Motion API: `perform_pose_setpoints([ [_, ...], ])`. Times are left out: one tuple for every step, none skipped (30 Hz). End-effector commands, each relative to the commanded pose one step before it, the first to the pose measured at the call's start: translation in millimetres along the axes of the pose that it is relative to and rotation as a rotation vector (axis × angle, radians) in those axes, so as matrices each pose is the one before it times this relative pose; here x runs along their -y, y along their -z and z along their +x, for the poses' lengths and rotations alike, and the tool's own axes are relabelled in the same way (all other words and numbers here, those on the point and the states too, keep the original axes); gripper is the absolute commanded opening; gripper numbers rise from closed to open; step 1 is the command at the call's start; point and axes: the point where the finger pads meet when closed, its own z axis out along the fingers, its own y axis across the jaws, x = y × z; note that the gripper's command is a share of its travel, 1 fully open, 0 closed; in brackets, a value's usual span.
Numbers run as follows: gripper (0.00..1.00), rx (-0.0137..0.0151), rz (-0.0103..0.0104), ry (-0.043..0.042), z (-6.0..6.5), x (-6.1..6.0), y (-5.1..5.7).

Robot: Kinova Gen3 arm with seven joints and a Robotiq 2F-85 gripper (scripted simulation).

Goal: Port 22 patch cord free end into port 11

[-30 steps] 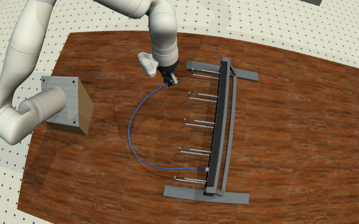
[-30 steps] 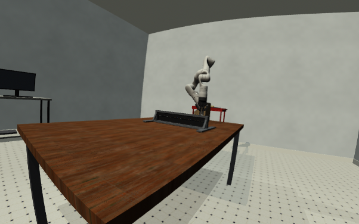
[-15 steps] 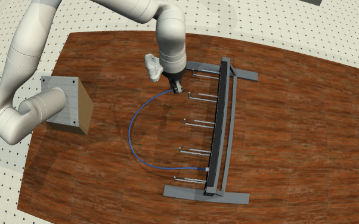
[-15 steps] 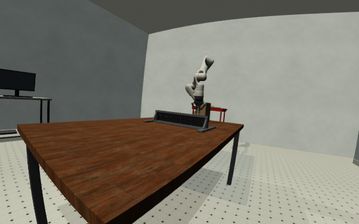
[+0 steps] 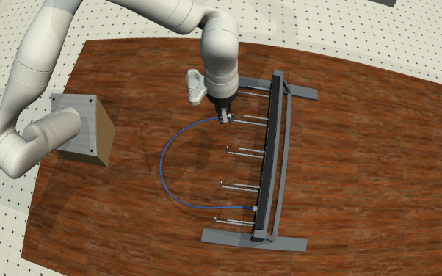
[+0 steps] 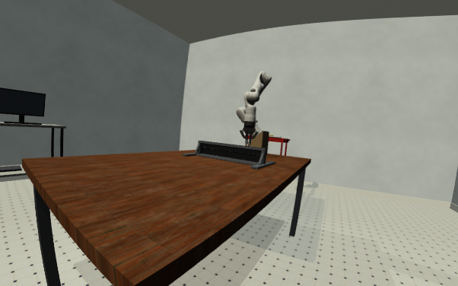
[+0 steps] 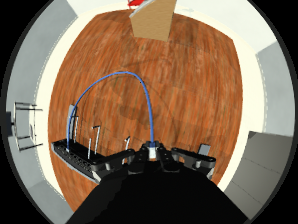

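The blue patch cord (image 5: 167,172) curves in a wide arc over the wooden table. Its far end is plugged into the dark rack panel (image 5: 268,154) near the rack's lower end (image 5: 255,208). My gripper (image 5: 225,119) is shut on the cord's free-end plug and holds it above the table, left of the panel's upper half and by a grey cable bar (image 5: 250,122). In the wrist view the plug (image 7: 152,147) sits between my fingers and the cord (image 7: 120,90) loops away to the rack (image 7: 80,156) at the left. In the exterior view the gripper (image 6: 248,141) hangs just behind the rack (image 6: 230,152).
Several grey cable bars (image 5: 245,154) stick out from the panel toward the cord. The rack stands on two flat grey feet (image 5: 255,240), (image 5: 295,92). The arm's grey base block (image 5: 80,128) stands at the table's left edge.
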Motion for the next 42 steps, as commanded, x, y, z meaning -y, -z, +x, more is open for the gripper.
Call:
perform_pose_setpoints([
  [0.0,0.00091,-0.00031,-0.02669,-3.49,5.29,0.87],
  [0.0,0.00001,0.00006,-0.01155,-1.06,1.65,0.31],
  [0.0,0.00001,0.00005,-0.01132,-1.05,1.61,0.31],
  [0.0,0.00002,0.00005,-0.01109,-1.05,1.57,0.3],
  [0.0,0.00002,0.00004,-0.01085,-1.04,1.53,0.3],
  [0.0,0.00003,0.00004,-0.01061,-1.03,1.49,0.3],
  [0.0,0.00003,0.00003,-0.01037,-1.01,1.44,0.29],
  [0.0,0.00003,0.00003,-0.01012,-1.0,1.4,0.29],
  [0.0,0.00004,0.00003,-0.00987,-0.99,1.36,0.28],
  [0.0,0.00004,0.00002,-0.00962,-0.97,1.32,0.27],
  [0.0,0.00004,0.00002,-0.00937,-0.96,1.28,0.27],
  [0.0,0.00005,0.00002,-0.00911,-0.94,1.24,0.26],
  [0.0,0.0,0.0,0.0,0.0,0.0,0.0],
  [0.0,0.0,0.0,0.0,0.0,0.0,0.0],
  [0.0,0.00005,0.00001,-0.00885,-0.92,1.19,0.26],
  [0.0,0.00003,0.00002,-0.0085,-0.9,1.13,0.24],
  [0.0,0.0,0.00004,-0.00807,-0.89,1.04,0.22],
  [0.0,0.0,0.00004,-0.00781,-0.87,1.01,0.21],
  [0.0,0.00001,0.00004,-0.00755,-0.84,0.97,0.2],
  [0.0,0.00001,0.00003,-0.0073,-0.82,0.93,0.2],
  [0.0,0.00001,0.00003,-0.00704,-0.8,0.89,0.19],
  [0.0,0.00001,0.00003,-0.00678,-0.77,0.86,0.19],
  [0.0,0.00001,0.00003,-0.00652,-0.75,0.82,0.18],
  [0.0,0.00001,0.00003,-0.00627,-0.72,0.78,0.17],
  [0.0,0.00001,0.00002,-0.00601,-0.7,0.75,0.17],
  [0.0,0.00001,0.00002,-0.00575,-0.67,0.71,0.16],
  [0.0,0.00002,0.00002,-0.0055,-0.64,0.68,0.15],
  [0.0,0.00002,0.00002,-0.00524,-0.62,0.65,0.15],
  [0.0,0.00002,0.00002,-0.00499,-0.59,0.61,0.14],
  [0.0,0.0,0.0,0.0,0.0,0.0,0.0],
  [0.0,0.0,0.0,0.0,0.0,0.0,0.0],
  [0.0,0.00002,0.00001,-0.00474,-0.56,0.58,0.13],
  [0.0,0.00002,0.00001,-0.0045,-0.53,0.55,0.13],
  [0.0,0.00002,0.00001,-0.00425,-0.51,0.52,0.12],
  [0.0,0.00002,0.00001,-0.00401,-0.48,0.49,0.11],
  [0.0,0.00002,0.00001,-0.00377,-0.45,0.46,0.11],
  [0.0,0.00002,0.00001,-0.00354,-0.43,0.43,0.1],
  [0.0,0.00001,0.00001,-0.00331,-0.4,0.4,0.09],
  [0.0,0.00001,0.00001,-0.00309,-0.37,0.37,0.09],
  [0.0,0.00001,0.00001,-0.00286,-0.35,0.34,0.08],
  [0.0,0.00001,0.00001,-0.00265,-0.32,0.32,0.08],
  [0.0,0.00001,0.00001,-0.00244,-0.3,0.29,0.07],
])
